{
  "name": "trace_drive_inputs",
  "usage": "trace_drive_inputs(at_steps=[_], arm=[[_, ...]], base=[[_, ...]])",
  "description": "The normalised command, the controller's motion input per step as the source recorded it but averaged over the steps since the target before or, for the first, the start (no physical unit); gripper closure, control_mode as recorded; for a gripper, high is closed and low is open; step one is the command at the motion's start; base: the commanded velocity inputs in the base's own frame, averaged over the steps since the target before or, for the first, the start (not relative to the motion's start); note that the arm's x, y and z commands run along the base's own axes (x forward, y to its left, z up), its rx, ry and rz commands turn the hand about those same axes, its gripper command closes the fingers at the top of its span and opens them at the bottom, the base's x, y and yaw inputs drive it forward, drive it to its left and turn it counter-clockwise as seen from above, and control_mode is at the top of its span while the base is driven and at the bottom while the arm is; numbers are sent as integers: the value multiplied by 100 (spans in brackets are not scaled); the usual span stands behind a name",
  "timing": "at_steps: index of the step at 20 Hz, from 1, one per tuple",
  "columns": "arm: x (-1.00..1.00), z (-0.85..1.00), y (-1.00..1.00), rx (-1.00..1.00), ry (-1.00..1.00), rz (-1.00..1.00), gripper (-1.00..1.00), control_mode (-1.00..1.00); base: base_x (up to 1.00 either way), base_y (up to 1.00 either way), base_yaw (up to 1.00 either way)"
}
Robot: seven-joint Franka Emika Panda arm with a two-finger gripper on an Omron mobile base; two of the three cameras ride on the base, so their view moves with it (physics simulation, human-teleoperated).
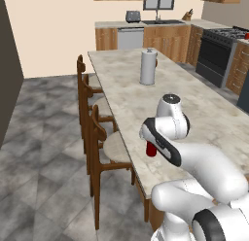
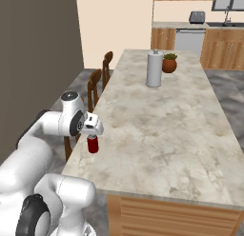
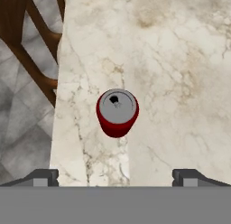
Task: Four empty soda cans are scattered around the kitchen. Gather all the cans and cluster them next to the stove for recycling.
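The marble island counter carries a red soda can upright near its chair-side edge. The gripper hangs above it, jaws spread wide and empty. A descent off centre could tip the can over that edge. The left base view alone shows the stove, well apart.

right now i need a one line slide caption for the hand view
Open gripper poised above an upright red soda can near the edge of the marble island counter.
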Motion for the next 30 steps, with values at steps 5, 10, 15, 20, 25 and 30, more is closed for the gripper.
trace_drive_inputs(at_steps=[5, 10, 15, 20, 25, 30], arm=[[22, -17, 0, 1, 0, 0, -100, -100], [18, -20, 0, 1, 1, 0, -100, -100], [15, -21, 0, 1, 1, 0, -100, -100], [17, -18, 0, 1, 1, 0, -100, -100], [21, -18, 0, 0, 2, 0, -100, -100], [15, -17, 0, 1, 3, 0, -100, -100]], base=[[0, 0, 0], [0, 0, 0], [0, 0, 0], [0, 0, 0], [0, 0, 0], [0, 0, 0]])
